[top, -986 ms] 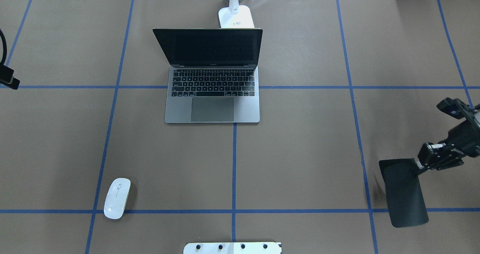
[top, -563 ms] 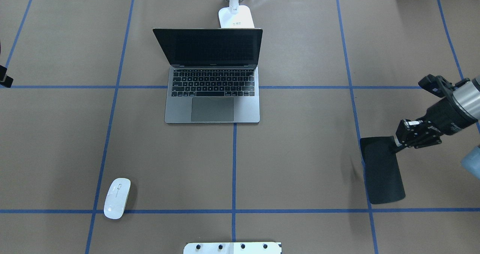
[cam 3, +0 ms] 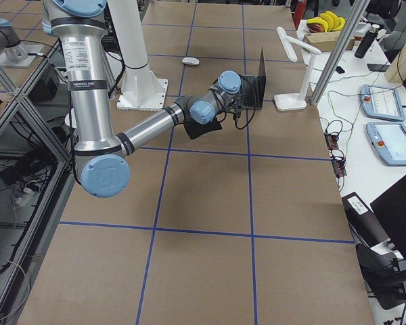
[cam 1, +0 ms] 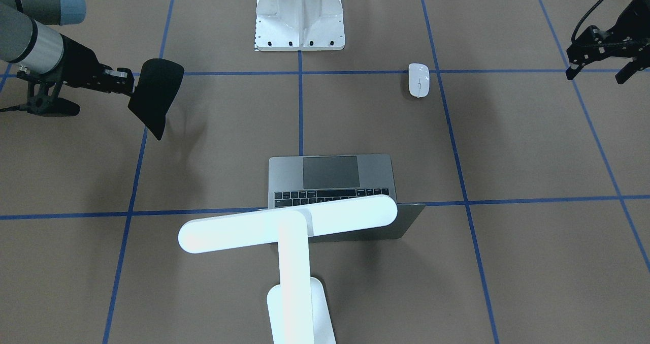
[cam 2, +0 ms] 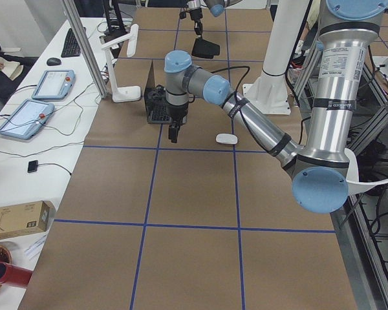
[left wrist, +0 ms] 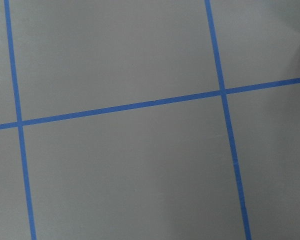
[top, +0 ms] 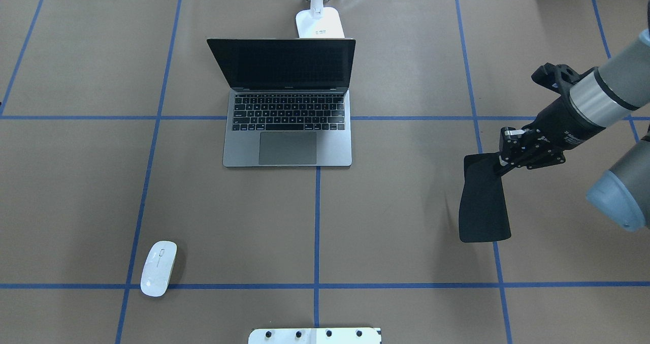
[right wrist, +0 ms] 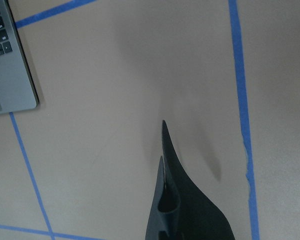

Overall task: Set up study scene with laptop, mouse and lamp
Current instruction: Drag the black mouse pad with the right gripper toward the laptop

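Note:
The grey laptop point(top: 287, 130) stands open at the table's middle back, also in the front view point(cam 1: 330, 179). The white lamp point(cam 1: 289, 224) stands behind it, its bar head over the screen; the overhead view shows its base point(top: 320, 24). The white mouse point(top: 158, 268) lies at the near left, apart from both grippers. My right gripper point(top: 500, 161) is shut on a black mouse pad point(top: 482, 201), which hangs tilted above the table right of the laptop. My left gripper point(cam 1: 596, 73) is open and empty, high over the table's left side.
A white bolted pedestal point(cam 1: 299, 16) stands at the robot's side of the table, middle. Blue tape lines cross the brown table cover. The right wrist view shows the mouse pad's edge point(right wrist: 190, 210) and the laptop's corner point(right wrist: 10, 75).
My right gripper has carried the mouse pad away from the near right edge, farther back and left toward the laptop. My left arm has left the overhead view's left edge.

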You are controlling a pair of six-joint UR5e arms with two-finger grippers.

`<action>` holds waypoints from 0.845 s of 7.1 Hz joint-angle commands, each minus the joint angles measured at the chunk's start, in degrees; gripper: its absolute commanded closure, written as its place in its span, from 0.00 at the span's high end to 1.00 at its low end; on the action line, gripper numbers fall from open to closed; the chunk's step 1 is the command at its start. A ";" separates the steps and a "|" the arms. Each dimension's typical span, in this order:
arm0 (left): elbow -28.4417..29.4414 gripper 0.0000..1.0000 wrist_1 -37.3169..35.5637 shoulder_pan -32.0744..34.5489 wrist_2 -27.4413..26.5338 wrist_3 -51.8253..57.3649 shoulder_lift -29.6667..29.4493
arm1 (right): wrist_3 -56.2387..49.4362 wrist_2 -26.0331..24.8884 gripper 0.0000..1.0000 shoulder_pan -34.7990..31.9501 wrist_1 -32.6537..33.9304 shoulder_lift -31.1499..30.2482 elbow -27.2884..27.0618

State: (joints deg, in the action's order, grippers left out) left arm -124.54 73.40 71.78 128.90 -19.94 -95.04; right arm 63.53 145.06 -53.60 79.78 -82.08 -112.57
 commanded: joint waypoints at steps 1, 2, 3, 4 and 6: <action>-0.43 0.99 -0.36 0.37 0.03 0.69 0.20 | 0.01 -6.69 0.00 1.82 7.20 2.62 -1.51; -0.70 0.99 -0.36 0.64 0.03 0.69 0.20 | 0.01 -8.81 0.00 2.09 10.88 5.24 -1.60; -0.79 0.99 -0.27 0.73 0.03 0.77 0.20 | 0.01 -10.48 0.00 2.18 15.97 9.36 -1.69; -0.96 0.99 -0.27 0.81 0.03 0.78 0.64 | 0.10 -12.50 0.00 2.27 22.19 14.18 -1.78; -1.23 0.99 -0.27 1.16 0.03 0.78 0.73 | 0.28 -17.08 0.00 2.97 30.49 20.62 -2.04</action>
State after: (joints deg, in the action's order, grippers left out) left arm -125.61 73.12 72.73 128.94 -19.17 -94.43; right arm 63.66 130.53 -51.02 105.02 -65.56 -114.50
